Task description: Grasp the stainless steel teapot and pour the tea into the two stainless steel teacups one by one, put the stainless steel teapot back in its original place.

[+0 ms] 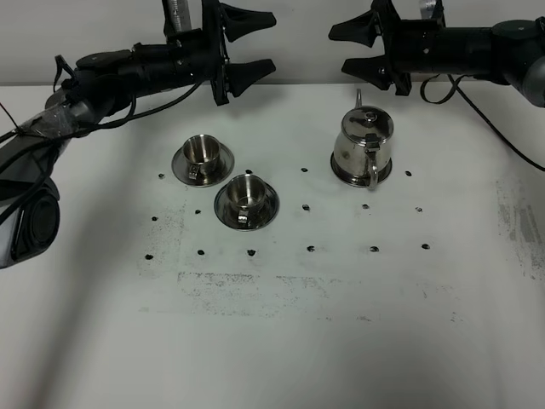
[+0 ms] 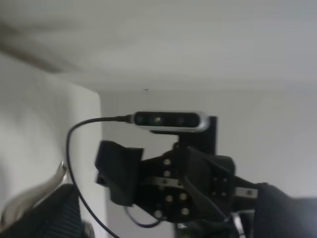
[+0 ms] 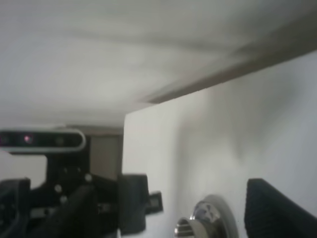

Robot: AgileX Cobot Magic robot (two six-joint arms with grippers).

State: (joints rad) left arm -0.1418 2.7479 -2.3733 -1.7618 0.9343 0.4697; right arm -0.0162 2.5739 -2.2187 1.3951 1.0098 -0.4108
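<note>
The stainless steel teapot [image 1: 361,141] stands upright on its round steel disc [image 1: 338,176] on the right half of the white worktop [image 1: 341,341], lid on, loop handle turned toward the near edge and thin spout pointing away. Well apart from it, left of centre, the two stainless steel teacups sit close together, each on its own flared saucer: the far teacup [image 1: 203,150] and, just beside it and nearer, the near teacup [image 1: 247,191], their saucers almost touching. Neither arm holds anything. The left gripper [image 1: 271,41] hangs above the far side of the worktop beyond the cups, jaws spread wide; the right gripper [image 1: 339,49] faces it across the middle, above and behind the teapot, jaws equally wide. Small dark marks [image 1: 306,207] dot the worktop around the steelware (whether any tea is in the cups cannot be made out).
</note>
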